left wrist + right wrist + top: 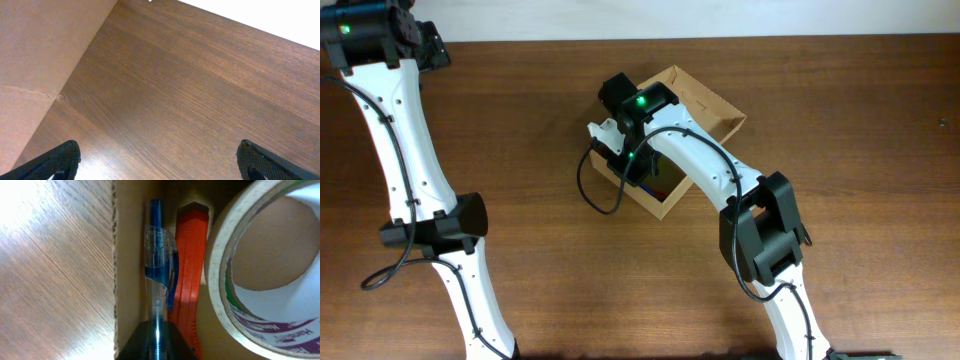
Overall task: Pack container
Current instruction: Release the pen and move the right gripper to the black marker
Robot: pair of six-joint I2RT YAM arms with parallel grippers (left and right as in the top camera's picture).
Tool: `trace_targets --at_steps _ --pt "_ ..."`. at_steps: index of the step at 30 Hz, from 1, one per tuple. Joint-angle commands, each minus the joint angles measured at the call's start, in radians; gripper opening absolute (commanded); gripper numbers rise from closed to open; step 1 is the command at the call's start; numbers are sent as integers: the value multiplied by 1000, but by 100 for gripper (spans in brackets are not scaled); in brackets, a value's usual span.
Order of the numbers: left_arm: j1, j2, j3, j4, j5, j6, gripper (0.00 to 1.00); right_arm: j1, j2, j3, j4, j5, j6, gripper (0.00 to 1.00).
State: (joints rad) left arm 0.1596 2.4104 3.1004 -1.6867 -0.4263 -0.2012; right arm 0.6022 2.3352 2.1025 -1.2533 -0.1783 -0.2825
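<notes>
The container [712, 102] is a tan cardboard box lying open at the table's middle. My right gripper [632, 168] reaches down into its near-left part. In the right wrist view the gripper [156, 341] is shut on a clear blue pen [158, 275], held along the inside of the box wall [131, 250]. An orange utility knife [192, 265] lies beside the pen, and a tape roll [220, 285] lies to its right. My left gripper [160, 165] is open and empty over bare wood at the far left back corner.
The tan floor shows past the table's edge to the left of my left gripper. The left arm [405, 150] runs along the table's left side. The right arm [760, 230] crosses from the front edge to the box. The box flap [692, 85] lies open toward the back.
</notes>
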Motion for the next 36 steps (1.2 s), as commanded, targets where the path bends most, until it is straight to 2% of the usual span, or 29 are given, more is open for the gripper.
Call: trace_targets --at_steps 1,3,5,9,11,16,19,24,30,36 --pt "7 -28 8 0 -4 9 100 4 -2 6 -11 -21 3 19" --pt "7 -28 8 0 -4 9 100 0 -22 24 -37 -20 3 32" --pt "7 -28 8 0 -4 9 100 -1 -56 57 -73 2 3 36" --pt "7 -28 8 0 -4 9 100 -1 -144 97 -108 101 4 34" --pt "7 -28 8 0 -4 9 100 -2 -204 97 -122 164 7 29" --pt "7 -28 8 0 -4 9 100 -49 -390 92 -130 323 29 30" --pt "7 -28 8 0 -5 9 100 -148 -517 53 -113 323 29 32" --pt "7 -28 8 0 -4 9 100 -419 -653 -105 -47 322 24 35" --pt "7 -28 8 0 -4 9 100 -700 -602 -363 36 314 -57 35" --pt "7 -28 8 0 -4 9 100 -789 -508 -509 84 200 -107 35"
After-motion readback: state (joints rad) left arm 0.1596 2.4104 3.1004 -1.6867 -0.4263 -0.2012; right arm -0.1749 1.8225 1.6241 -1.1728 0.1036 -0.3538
